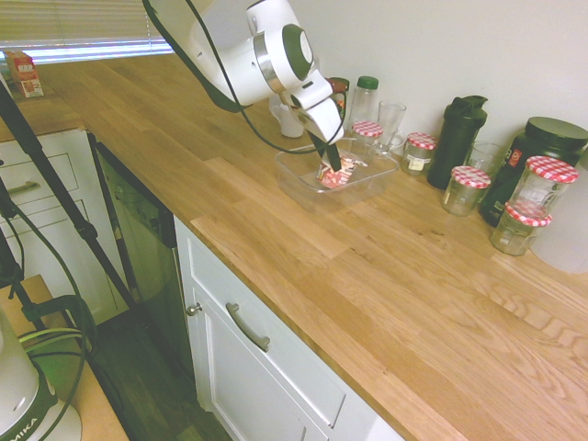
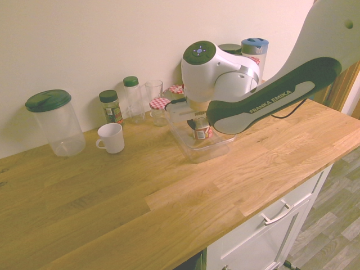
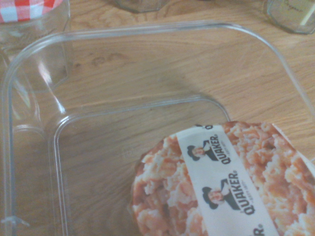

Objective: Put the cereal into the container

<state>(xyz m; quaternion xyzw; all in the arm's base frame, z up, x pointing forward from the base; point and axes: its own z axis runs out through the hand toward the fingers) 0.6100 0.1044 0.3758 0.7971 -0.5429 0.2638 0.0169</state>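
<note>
a: where's the cereal right now?

b: inside the container, down at the tub's floor or just above it. the wrist view shows its printed lid within the clear rounded walls, off toward one corner.

a: and the gripper?

b: reaching down into the tub at the cup. its fingers look closed around the cup, but that's a judgement; the contact itself is too small to see.

a: what could go wrong?

b: if the cup isn't resting flat when let go, it may tip. lifting out crooked could catch the thin tub wall and drag it toward the jars with red-checked lids close by. one jar sits just beside a corner.

a: what's hidden?

b: in the second exterior view the arm covers much of the tub. whether the cup's base touches the bottom can't be told, and the lid is cut off at the wrist picture's edge.
</note>
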